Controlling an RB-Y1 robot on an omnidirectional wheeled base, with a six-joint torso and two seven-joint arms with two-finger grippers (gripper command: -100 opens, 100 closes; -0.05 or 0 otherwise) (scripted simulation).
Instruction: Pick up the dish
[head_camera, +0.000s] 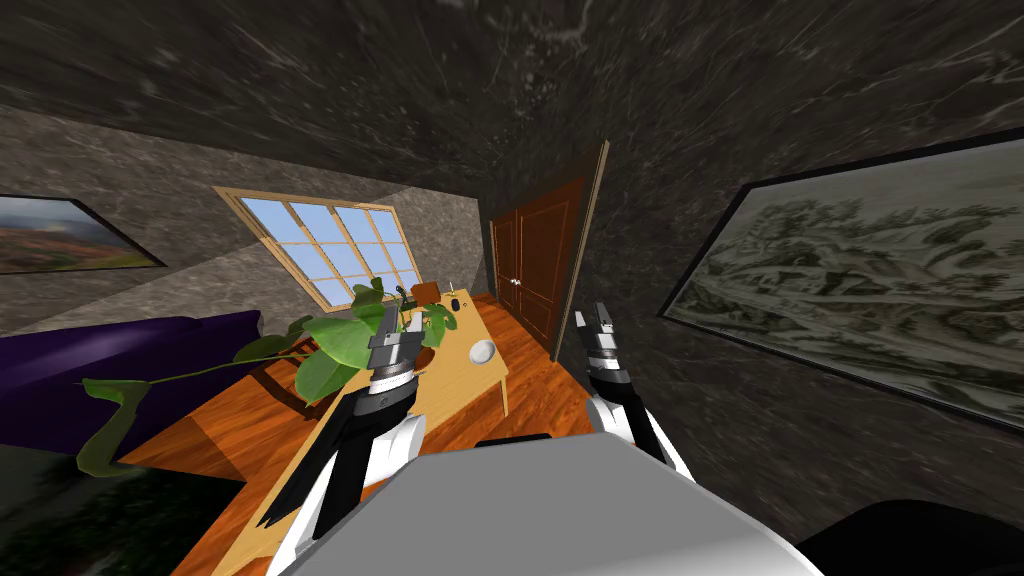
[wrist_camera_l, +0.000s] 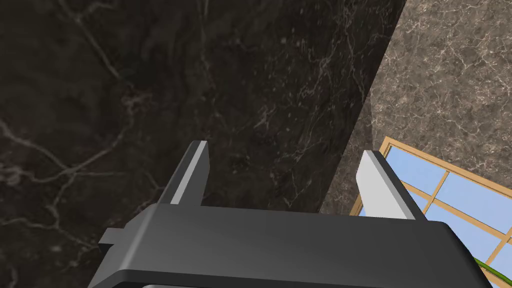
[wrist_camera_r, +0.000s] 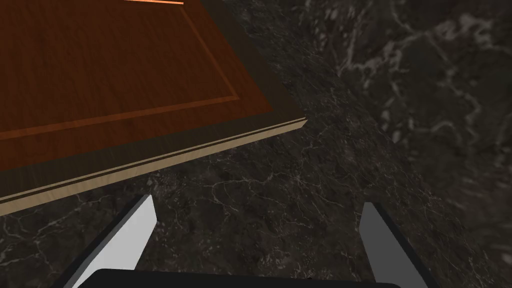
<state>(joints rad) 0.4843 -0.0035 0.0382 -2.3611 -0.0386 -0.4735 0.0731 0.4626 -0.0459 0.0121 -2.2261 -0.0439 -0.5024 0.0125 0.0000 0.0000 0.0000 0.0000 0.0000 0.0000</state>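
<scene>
1. The small, pale, round dish (head_camera: 483, 351) sits on the long light-wood table (head_camera: 460, 385), near the edge on the door side. It is well apart from both grippers.
2. The left gripper (head_camera: 398, 318) is released, its fingers spread on nothing, and it is raised over the table among the leaves of the large green plant (head_camera: 340, 345). The right gripper (head_camera: 592, 318) is likewise spread and empty, held up beside the dark marbled wall, near the reddish-brown panelled wooden door (head_camera: 535, 260).
3. Risk: a left-arm reach probably sweeps through the leaves and could drag or tip the plant.
4. Risk: the dish looks shallow with a low rim, so thin blades may skid off it. A sideways nudge could push it over the nearby table edge.
5. Risk: swinging the right arm across could clip the door's edge.
6. Containers: the dish looks empty, though it is too small to be sure. A small brown box (head_camera: 425, 291) stands at the table's far end, its contents unreadable.
</scene>
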